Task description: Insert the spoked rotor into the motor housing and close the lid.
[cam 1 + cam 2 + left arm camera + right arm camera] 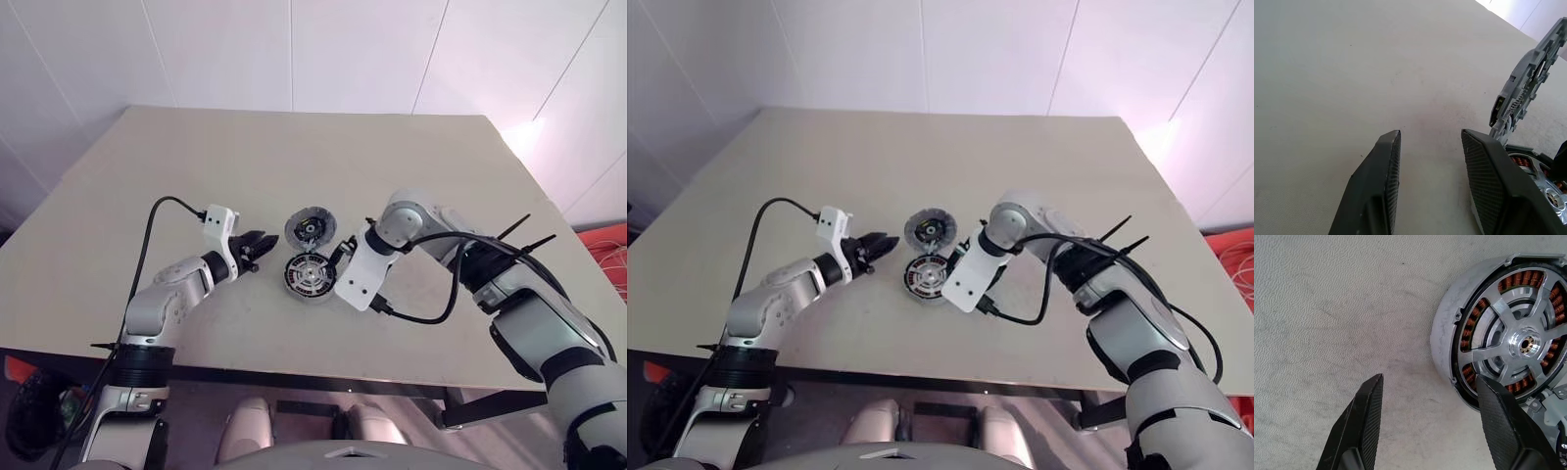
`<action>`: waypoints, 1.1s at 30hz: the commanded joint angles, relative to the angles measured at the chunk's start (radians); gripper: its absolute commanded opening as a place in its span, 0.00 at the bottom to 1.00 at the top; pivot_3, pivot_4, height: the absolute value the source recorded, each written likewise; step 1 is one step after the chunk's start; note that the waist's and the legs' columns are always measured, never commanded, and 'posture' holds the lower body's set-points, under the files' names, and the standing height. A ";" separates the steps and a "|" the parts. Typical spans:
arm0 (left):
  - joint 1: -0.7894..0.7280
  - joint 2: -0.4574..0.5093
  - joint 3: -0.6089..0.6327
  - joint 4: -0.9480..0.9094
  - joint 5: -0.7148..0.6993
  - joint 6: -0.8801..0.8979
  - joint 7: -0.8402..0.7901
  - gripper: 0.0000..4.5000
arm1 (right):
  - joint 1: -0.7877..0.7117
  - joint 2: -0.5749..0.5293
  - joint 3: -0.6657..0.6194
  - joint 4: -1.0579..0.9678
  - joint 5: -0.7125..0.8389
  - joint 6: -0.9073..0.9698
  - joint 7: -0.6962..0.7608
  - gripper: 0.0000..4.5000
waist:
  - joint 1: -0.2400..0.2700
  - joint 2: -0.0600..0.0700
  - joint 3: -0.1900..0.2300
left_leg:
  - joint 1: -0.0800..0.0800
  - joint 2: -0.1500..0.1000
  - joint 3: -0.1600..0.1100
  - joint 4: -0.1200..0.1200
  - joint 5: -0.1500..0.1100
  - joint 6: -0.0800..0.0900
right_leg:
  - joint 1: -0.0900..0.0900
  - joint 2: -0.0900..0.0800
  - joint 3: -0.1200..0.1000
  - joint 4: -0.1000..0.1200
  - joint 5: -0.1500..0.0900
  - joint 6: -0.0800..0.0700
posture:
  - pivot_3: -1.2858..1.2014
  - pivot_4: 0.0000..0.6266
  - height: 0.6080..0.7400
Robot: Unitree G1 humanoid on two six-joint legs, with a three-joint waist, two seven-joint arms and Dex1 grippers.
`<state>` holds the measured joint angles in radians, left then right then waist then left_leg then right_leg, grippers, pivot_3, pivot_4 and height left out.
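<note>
Nearest the lens in the right wrist view, the right gripper (1425, 423) has its two black fingers (1364, 423) spread with nothing between them, one hanging over the rim of the motor housing (1447, 345). Under everything lies the pale counter (294, 157), bare apart from the motor parts at its near middle.

Lying flat between the two arms, the motor housing is a pale metal shell ringed inside with copper windings. It looks heavy for its size, rigid, and smooth on the outside wall, so it may skid if pushed sideways. Standing open from the housing's far edge, the lid (309, 229) is tilted up on what seems to be a hinge, though the joint itself is hard to make out. Its ribbed rim should give a fair purchase; a push high on the back face would likely swing it down.

Seated already inside the housing, the spoked rotor (1508, 340) is thin, stiff metal, best touched at the hub or a spoke, never the windings.

Just beside the housing, the left gripper (263, 243) has its fingers (1376, 188) parted and empty.
</note>
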<state>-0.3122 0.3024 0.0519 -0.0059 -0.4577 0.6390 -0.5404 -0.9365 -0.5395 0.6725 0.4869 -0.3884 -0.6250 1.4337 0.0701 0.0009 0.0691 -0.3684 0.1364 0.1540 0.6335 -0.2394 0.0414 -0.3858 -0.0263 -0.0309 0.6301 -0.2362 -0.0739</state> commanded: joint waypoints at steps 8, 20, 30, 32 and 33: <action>-0.014 -0.003 0.008 -0.025 0.000 -0.024 -0.001 0.46 | -0.010 -0.003 -0.007 -0.045 0.011 -0.009 -0.004 0.38 | 0.001 0.000 0.000 | 0.000 0.000 0.000 0.000 0.000 0.000 | 0.000 0.000 0.000 0.000 0.000 0.000 | 0.52 0.00 1.00; -0.017 -0.005 0.003 -0.017 0.003 -0.031 -0.004 0.46 | -0.038 0.018 0.007 -0.034 -0.035 -0.032 -0.050 0.38 | 0.000 0.000 0.000 | 0.001 0.000 0.000 0.001 0.000 -0.001 | 0.000 0.000 0.000 0.002 0.000 0.000 | 0.52 0.00 1.00; -0.015 -0.006 0.004 -0.019 0.004 -0.031 -0.001 0.46 | -0.049 0.039 0.027 -0.024 -0.103 -0.060 -0.098 0.31 | -0.005 0.000 0.000 | 0.003 0.000 0.000 0.001 0.002 -0.004 | 0.000 0.000 0.001 0.006 0.000 -0.001 | 0.52 0.00 1.00; -0.016 -0.006 0.003 -0.018 0.005 -0.032 -0.002 0.46 | -0.052 0.040 0.024 -0.029 -0.100 -0.057 -0.097 0.20 | -0.004 0.000 0.000 | 0.003 0.000 0.000 0.001 0.002 -0.006 | 0.000 0.000 0.001 0.007 0.000 -0.001 | 0.52 0.00 1.00; -0.018 -0.006 0.003 -0.017 0.005 -0.032 -0.002 0.46 | -0.052 0.041 0.023 -0.031 -0.098 -0.055 -0.097 0.11 | -0.004 -0.001 0.000 | 0.003 0.000 0.000 0.001 0.002 -0.006 | 0.000 0.000 0.001 0.007 0.000 -0.001 | 0.52 0.00 1.00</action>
<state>-0.3124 0.2946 0.0470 -0.0046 -0.4542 0.6295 -0.5403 -0.9685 -0.5040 0.6979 0.4626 -0.4902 -0.6814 1.3460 0.0657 0.0001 0.0690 -0.3644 0.1364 0.1536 0.6341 -0.2371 0.0358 -0.3856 -0.0262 -0.0303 0.6372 -0.2357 -0.0756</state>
